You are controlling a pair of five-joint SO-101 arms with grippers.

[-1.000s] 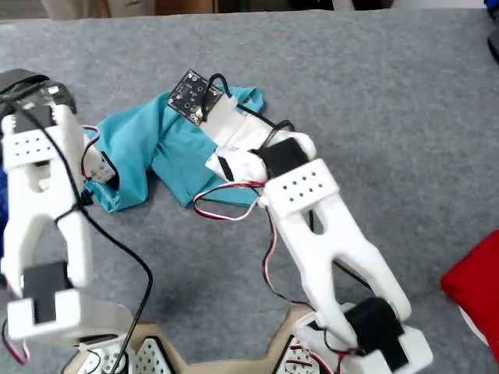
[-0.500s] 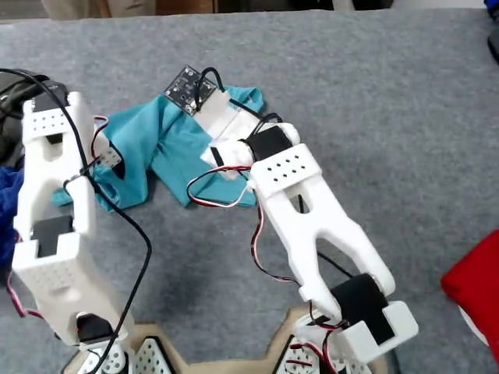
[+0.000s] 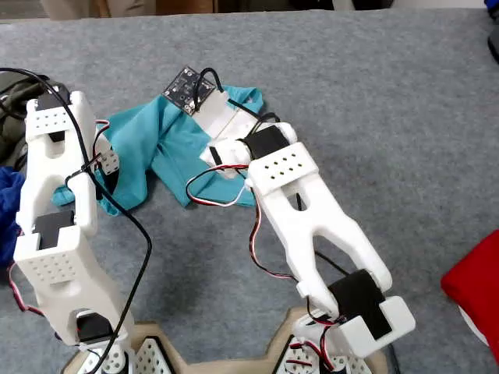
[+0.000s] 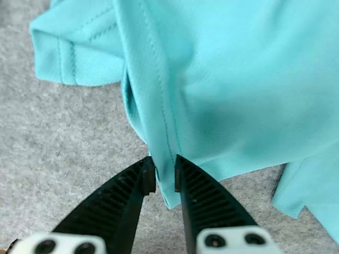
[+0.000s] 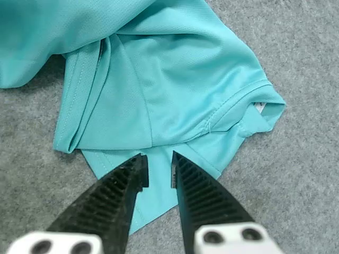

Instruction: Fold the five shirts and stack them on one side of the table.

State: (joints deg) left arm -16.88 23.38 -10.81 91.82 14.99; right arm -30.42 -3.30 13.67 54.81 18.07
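Progress is slight. In the high view the teal shirt (image 3: 152,152) lies crumpled on the worktop (image 3: 374,117). A red shirt (image 3: 475,284) and a blue shirt (image 3: 8,214) wait at opposite edges, and nothing is stacked. The left arm has dipped slightly lower than a second ago. In the left wrist view, the left hand (image 4: 165,177) has its parted jaws around the teal hem. In the right wrist view, the right hand (image 5: 158,170) hovers, jaws slightly parted, holding nothing.

No text, label, number or sign is readable anywhere.
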